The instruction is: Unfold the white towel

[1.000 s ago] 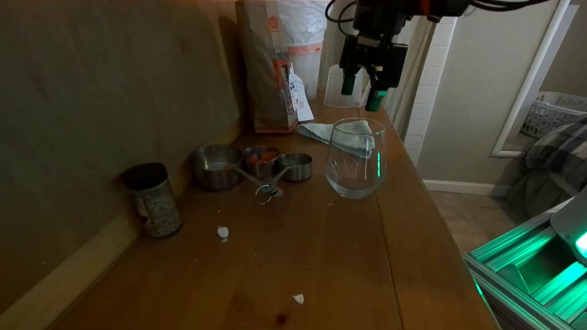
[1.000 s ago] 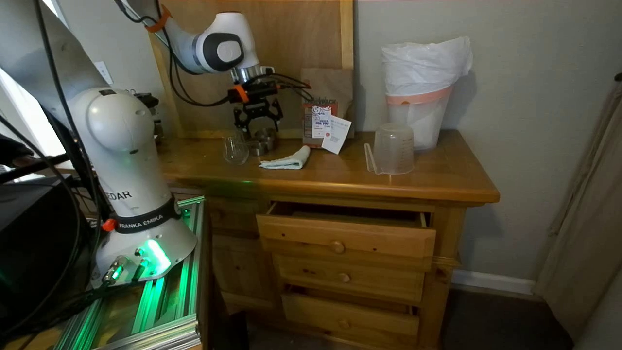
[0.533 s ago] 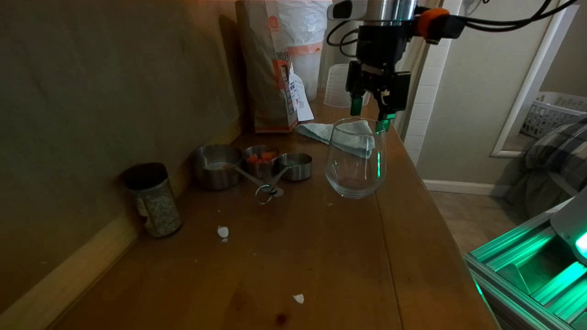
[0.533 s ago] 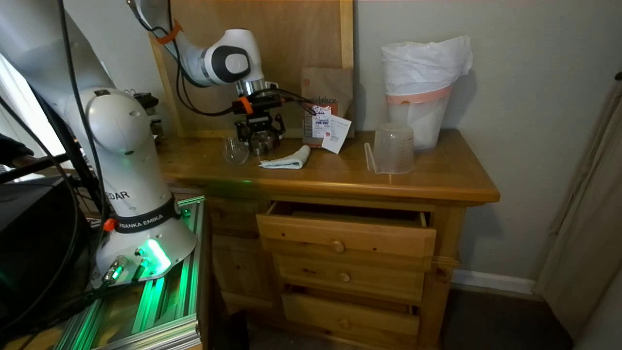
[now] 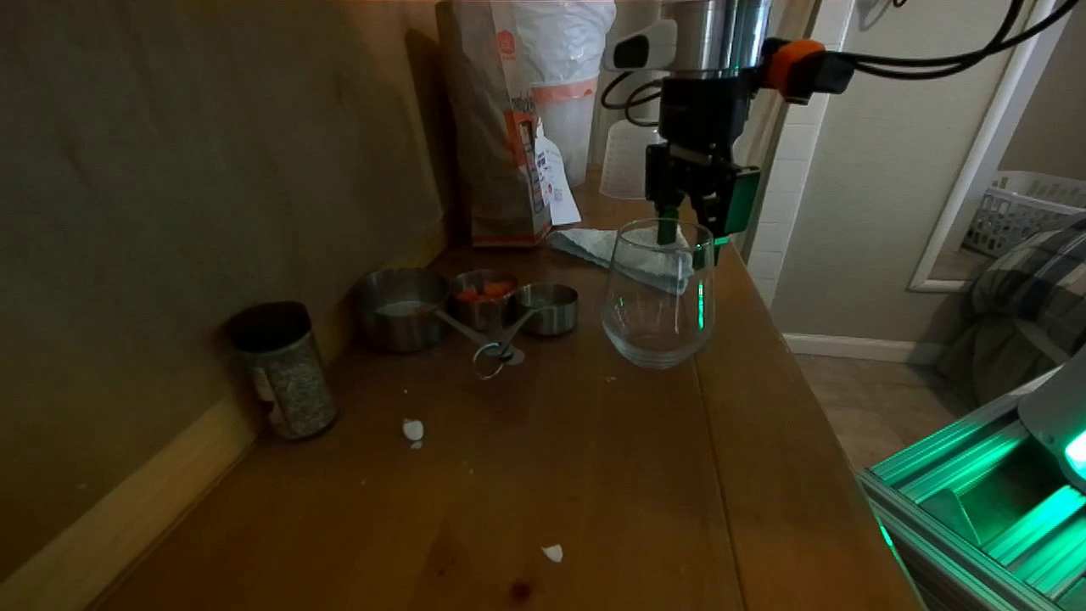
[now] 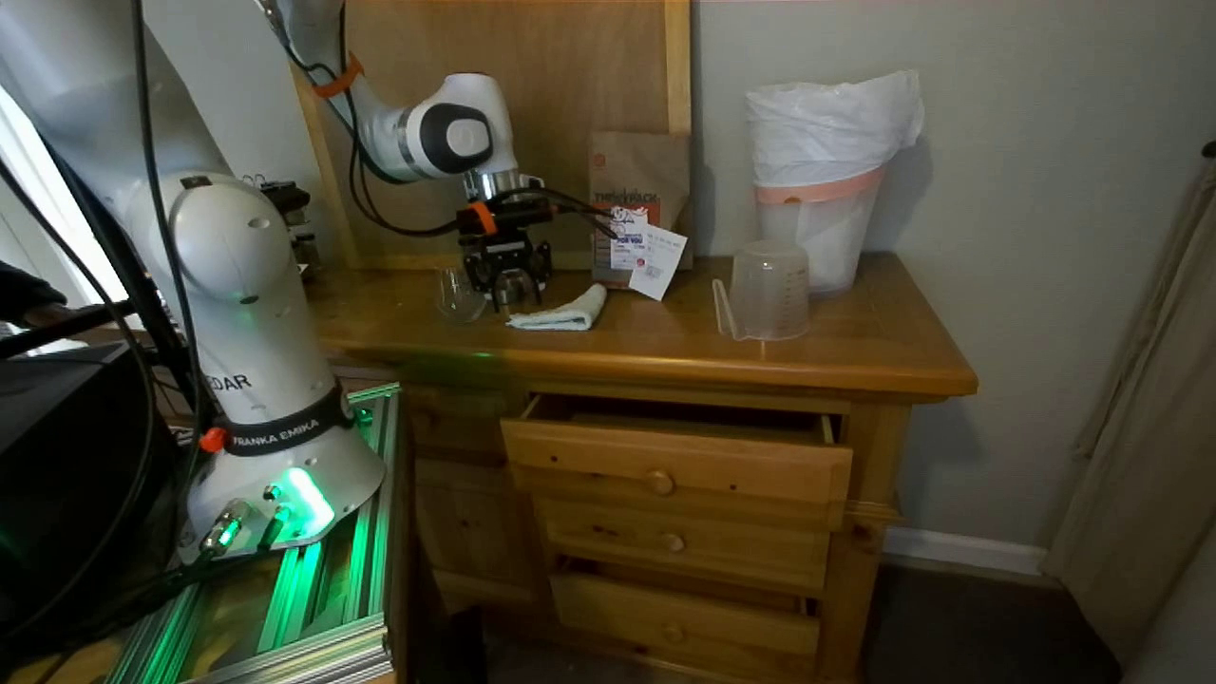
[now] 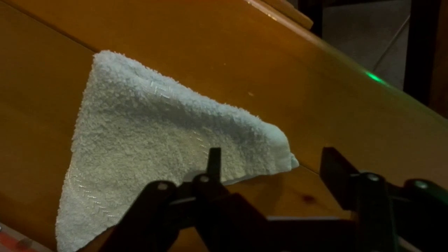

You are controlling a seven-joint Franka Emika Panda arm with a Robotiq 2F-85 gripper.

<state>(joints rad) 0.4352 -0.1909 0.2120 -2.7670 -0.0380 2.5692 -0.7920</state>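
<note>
The white towel (image 7: 140, 140) lies folded on the wooden table, narrowing to a bunched tip on the right in the wrist view. It shows in both exterior views, partly behind the glass (image 5: 585, 243) and beside it (image 6: 570, 315). My gripper (image 7: 271, 150) is open and empty. In the wrist view its left finger (image 7: 214, 159) overlaps the towel near the tip and its right finger (image 7: 332, 168) is over bare wood. In both exterior views the gripper (image 5: 688, 248) (image 6: 518, 302) points down by the towel's narrow end, low over the table. Whether it touches cannot be told.
A clear stemless glass (image 5: 653, 339) stands close to the gripper. Metal measuring cups (image 5: 403, 310), a jar (image 5: 284, 369) and a paper bag (image 5: 501, 127) stand along the wall side. A plastic jug (image 6: 769, 290) and lined bin (image 6: 822, 190) stand farther along. The top drawer (image 6: 674, 465) is partly open.
My gripper has come down from well above the table to low beside the towel's narrow end, staying open. The towel and other things have not moved.
</note>
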